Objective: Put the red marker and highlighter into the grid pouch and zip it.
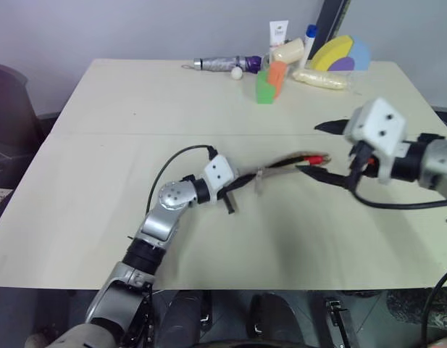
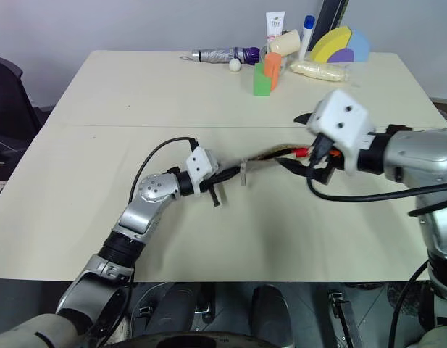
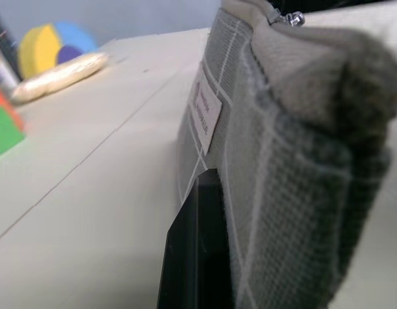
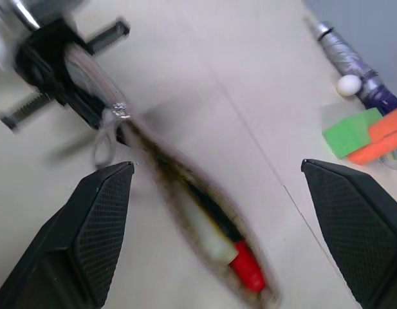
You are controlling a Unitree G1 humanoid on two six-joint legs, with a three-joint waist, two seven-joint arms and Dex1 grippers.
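From the head camera, the left tool (image 1: 230, 194) clamps one end of the grid pouch (image 1: 281, 165) above the desk (image 1: 136, 109). From the right wrist, the right tool (image 4: 217, 244), fingers wide apart, overlooks the unzipped pouch holding the red marker (image 4: 248, 270).

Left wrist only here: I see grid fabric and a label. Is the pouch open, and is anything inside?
Observer: Yes, the pouch is unzipped along the top, and the red marker lies inside.
Operator: Second pen?
Observer: A pale pen lies beside the marker, likely the highlighter, though its colour is unclear.
Operator: Right gripper?
Observer: The right gripper is open and empty above the pouch's mouth.
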